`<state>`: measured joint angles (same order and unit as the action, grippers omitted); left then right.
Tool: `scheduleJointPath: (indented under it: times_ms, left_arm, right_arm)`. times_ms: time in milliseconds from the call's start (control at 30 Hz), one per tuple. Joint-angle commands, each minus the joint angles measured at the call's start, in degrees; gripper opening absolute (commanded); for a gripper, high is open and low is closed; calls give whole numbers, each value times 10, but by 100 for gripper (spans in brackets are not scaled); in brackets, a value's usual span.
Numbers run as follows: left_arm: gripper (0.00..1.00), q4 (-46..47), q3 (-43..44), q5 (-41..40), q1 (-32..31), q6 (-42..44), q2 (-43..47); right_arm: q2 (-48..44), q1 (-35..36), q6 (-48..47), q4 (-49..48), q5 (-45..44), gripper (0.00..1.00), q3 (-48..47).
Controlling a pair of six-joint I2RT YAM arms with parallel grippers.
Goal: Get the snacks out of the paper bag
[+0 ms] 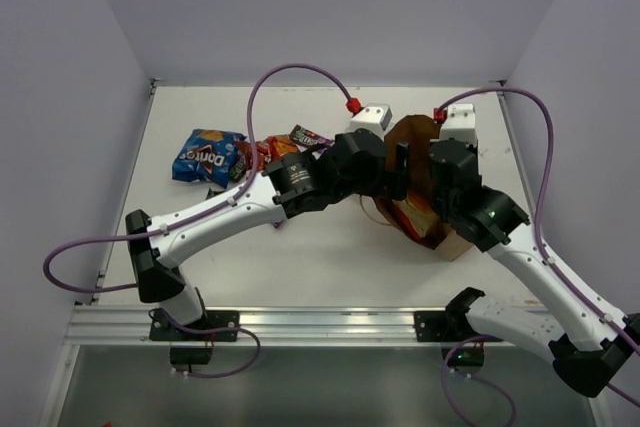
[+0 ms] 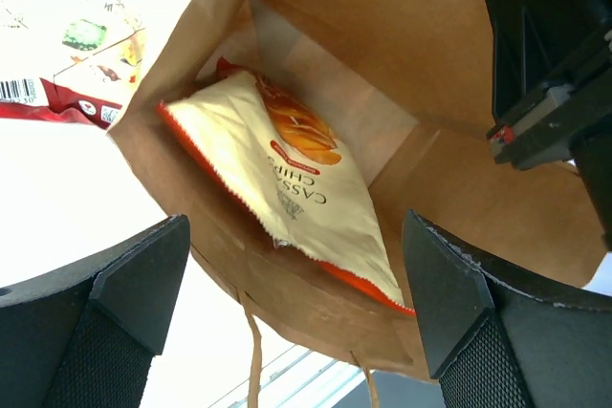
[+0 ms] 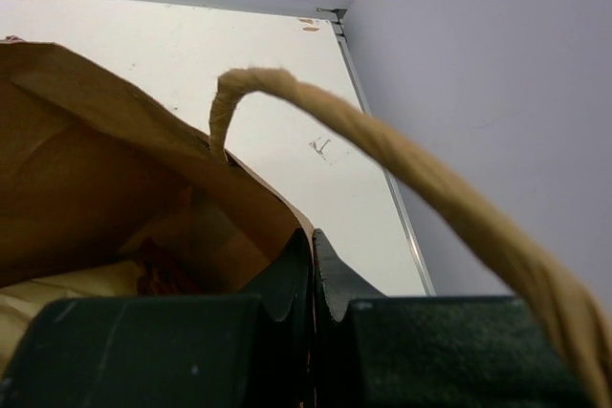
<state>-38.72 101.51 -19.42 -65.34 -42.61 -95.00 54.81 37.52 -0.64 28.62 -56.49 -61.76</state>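
Observation:
The brown paper bag (image 1: 415, 137) stands right of centre, mouth up. Inside it lies the large cream-and-orange chip bag (image 2: 287, 179), also visible in the top view (image 1: 415, 215). My left gripper (image 2: 296, 332) is open at the bag's mouth, its fingers (image 2: 115, 303) either side of the lower rim, holding nothing. My right gripper (image 3: 313, 265) is shut on the paper bag's rim (image 3: 258, 198), with a twisted handle (image 3: 382, 150) arching over it. The blue Doritos bag (image 1: 207, 155), a red-orange packet (image 1: 280, 147) and a purple candy bar (image 1: 310, 135) lie on the table.
A white-and-red packet (image 2: 67, 93) lies just outside the bag's mouth in the left wrist view. Two white blocks (image 1: 370, 117) (image 1: 460, 122) are mounted on my wrists. Walls enclose the white table (image 1: 300, 247) at the left, back and right.

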Motion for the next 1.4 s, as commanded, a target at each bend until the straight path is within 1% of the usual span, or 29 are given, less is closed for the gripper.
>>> scheduleJointPath:
  times_ms: [0,133,300,533,767,833,867,900,967,1000,1067,1100,1167,1267,1333,1367]
  left_arm:
    - [98,8,-3,-10,-1,-26,-12]
    - [98,18,-5,-4,-1,-35,-35]
    - [96,44,-12,-17,-1,-40,-33]
    - [97,26,-31,-26,0,-74,-66]
    - [90,62,-76,-32,13,-107,-82]
    - [84,70,-76,-40,14,-109,-86]
    - [79,71,-76,-45,15,-109,-88]
    - [66,70,-75,-47,17,-109,-89]
    - [48,68,-73,-51,21,-108,-86]
    - [27,67,-70,-52,21,-108,-79]
    - [7,68,-66,-57,21,-101,-67]
    - [0,68,-56,-55,21,-98,-51]
    - [0,66,-38,-44,21,-84,-34]
    - [0,64,23,-24,21,-58,6]
    - [0,57,54,-25,21,-33,33]
    - [0,45,88,-30,21,-24,40]
  right_arm:
    - [8,7,20,-29,-34,0,0]
    - [15,12,28,-25,-35,0,-1]
    - [27,21,51,-14,-30,0,4]
    - [30,28,93,8,-27,0,2]
    - [17,35,130,30,8,0,-5]
    - [13,35,133,29,19,0,-2]
    - [11,35,134,30,21,0,0]
    - [10,35,134,30,22,0,1]
    - [7,35,136,29,23,0,6]
    - [7,35,137,26,23,0,8]
    - [7,34,134,21,22,0,17]
    - [10,35,134,17,22,0,20]
    - [17,35,135,14,17,0,28]
    - [33,34,140,13,15,0,37]
    - [45,34,144,11,17,0,43]
    - [49,32,145,11,20,0,45]
